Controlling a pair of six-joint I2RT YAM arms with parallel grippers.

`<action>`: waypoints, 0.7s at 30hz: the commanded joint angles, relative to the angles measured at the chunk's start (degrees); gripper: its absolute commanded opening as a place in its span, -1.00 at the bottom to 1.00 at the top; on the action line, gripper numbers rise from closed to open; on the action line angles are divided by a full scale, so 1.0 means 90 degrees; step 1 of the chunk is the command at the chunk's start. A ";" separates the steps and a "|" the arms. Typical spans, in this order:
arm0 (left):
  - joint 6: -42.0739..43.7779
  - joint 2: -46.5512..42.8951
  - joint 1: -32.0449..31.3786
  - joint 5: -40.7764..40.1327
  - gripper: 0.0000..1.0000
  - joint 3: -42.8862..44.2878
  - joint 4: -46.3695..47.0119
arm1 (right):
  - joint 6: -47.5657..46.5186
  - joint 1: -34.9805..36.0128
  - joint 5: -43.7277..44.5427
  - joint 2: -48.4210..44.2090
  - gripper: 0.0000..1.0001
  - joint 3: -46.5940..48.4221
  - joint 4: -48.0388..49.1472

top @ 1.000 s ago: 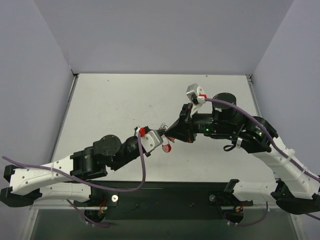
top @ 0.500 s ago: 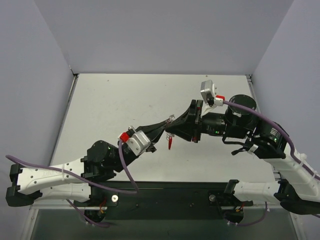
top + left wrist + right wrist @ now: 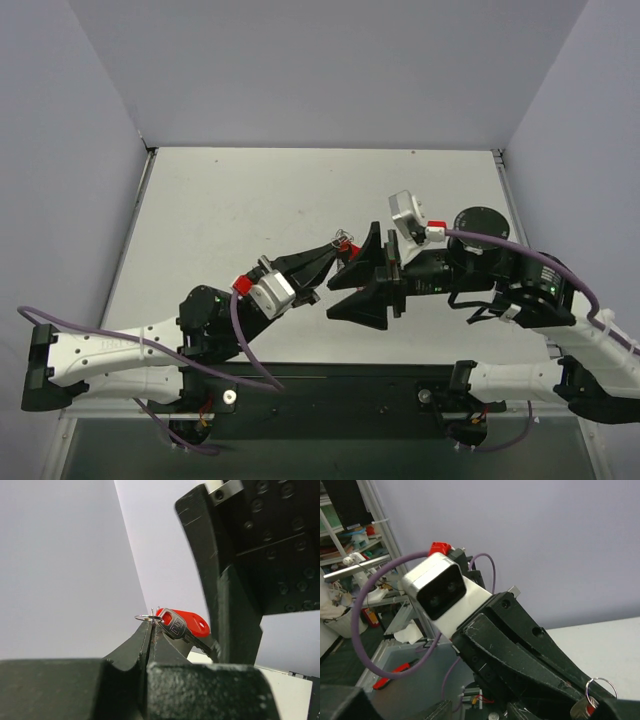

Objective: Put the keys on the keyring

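The key (image 3: 190,621) has a smooth, glossy red plastic tag and a shiny silver metal head with stamped marks. The keyring (image 3: 148,617) is thin, bright metal wire. The left fingers (image 3: 131,647) and right fingers (image 3: 206,555) are matt black plastic, finely scuffed and scratched. The table (image 3: 250,200) looks pale, matt and smooth.

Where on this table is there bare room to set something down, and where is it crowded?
The table is bare across its far half, from the back wall to the middle, and along the left wall. Crowded: mid-table, where the left gripper holds the keyring by the open right gripper.
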 commanded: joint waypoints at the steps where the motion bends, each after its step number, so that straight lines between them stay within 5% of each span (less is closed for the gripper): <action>1: 0.0156 -0.0197 -0.0006 0.0137 -1.00 0.0028 0.0738 | -0.0121 0.0064 -0.0292 -0.0493 -0.02 -0.0018 0.0572; 9: 0.0410 -0.0383 0.0013 0.0625 -1.00 -0.0011 0.0446 | -0.0442 0.0064 0.0096 -0.1021 0.12 -0.0008 0.0505; 21: 0.0304 -0.0910 0.0004 0.2840 -1.00 -0.0090 -0.0540 | -0.1311 0.0035 0.1015 -0.0788 0.08 0.0236 0.0133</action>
